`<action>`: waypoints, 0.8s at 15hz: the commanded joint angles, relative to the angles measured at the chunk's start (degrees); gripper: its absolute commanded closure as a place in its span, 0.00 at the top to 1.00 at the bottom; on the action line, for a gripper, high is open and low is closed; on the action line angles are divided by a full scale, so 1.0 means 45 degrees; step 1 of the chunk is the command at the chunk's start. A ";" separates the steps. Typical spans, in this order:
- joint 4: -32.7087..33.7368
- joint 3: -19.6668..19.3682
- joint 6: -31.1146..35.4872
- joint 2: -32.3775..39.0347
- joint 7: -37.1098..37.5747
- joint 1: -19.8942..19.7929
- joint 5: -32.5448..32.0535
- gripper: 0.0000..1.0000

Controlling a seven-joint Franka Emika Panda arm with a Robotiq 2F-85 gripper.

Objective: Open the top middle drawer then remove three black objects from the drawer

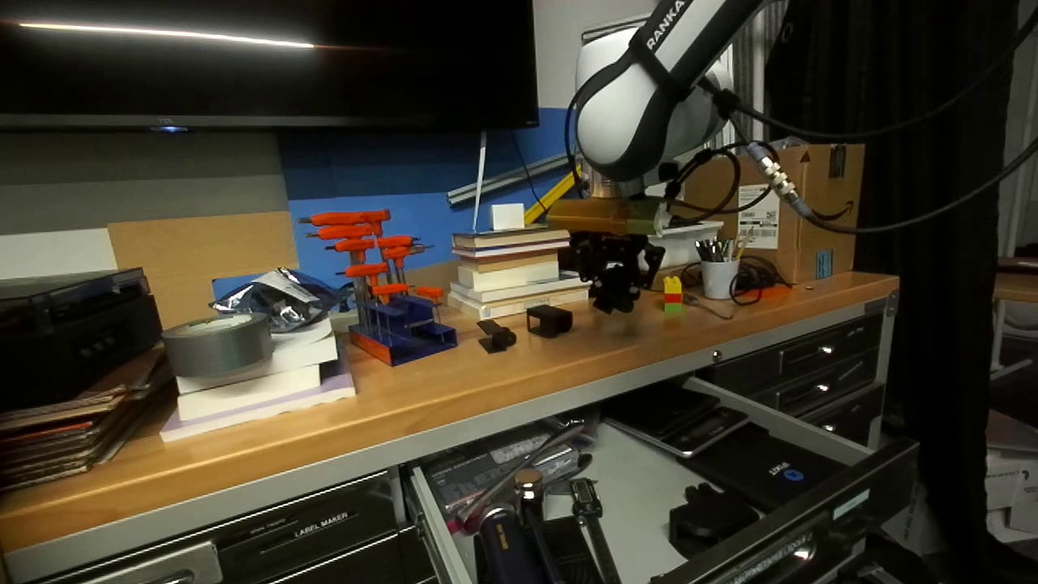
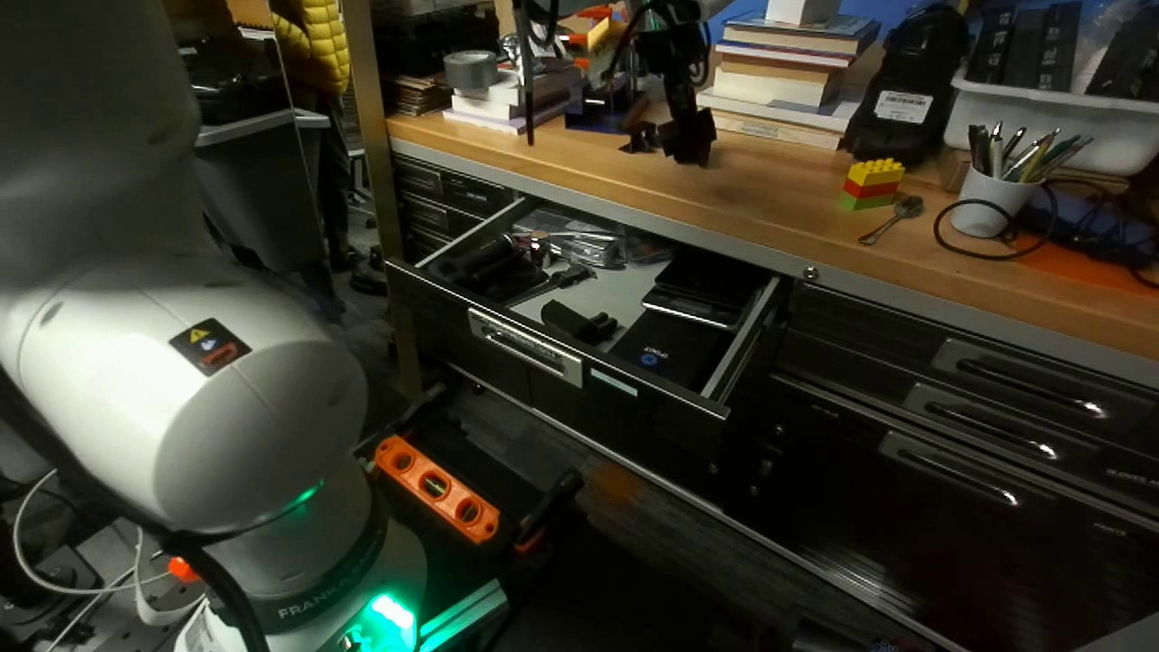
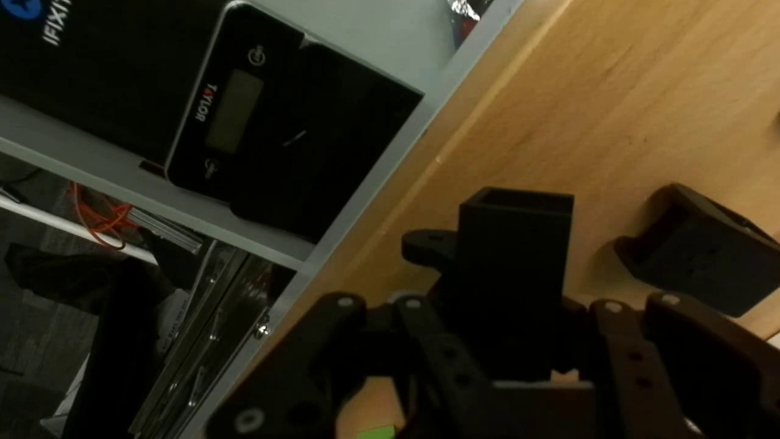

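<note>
The top middle drawer [image 1: 636,458] is pulled open in both exterior views [image 2: 656,398]. Its side wall also shows in the wrist view [image 3: 109,171]. My gripper [image 1: 612,280] hangs low over the wooden worktop, beyond the drawer's back edge. In the wrist view, the gripper [image 3: 509,323] is shut around a black block [image 3: 515,250] with a small side tab. Whether its bottom touches the worktop is unclear. Two other black objects [image 1: 497,335] [image 1: 550,320] lie on the worktop beside the gripper. A further black blocky item [image 1: 707,519] lies inside the drawer.
The drawer also holds a kitchen scale [image 3: 244,116], a black IFIXIT case [image 2: 665,349] and assorted tools. Stacked books [image 1: 511,276] stand behind the gripper. A toy brick stack [image 1: 673,294], a pen cup [image 1: 720,277] and a hex key stand [image 1: 397,324] are on the worktop.
</note>
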 commanded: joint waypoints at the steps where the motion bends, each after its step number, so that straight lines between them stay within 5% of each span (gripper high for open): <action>1: 0.2644 -0.0230 -0.0685 0.2038 -0.0755 -0.0266 -0.0104 0.08; 12: 0.7733 -0.1271 -0.3535 0.6172 -0.2714 -0.0293 0.0516 0.07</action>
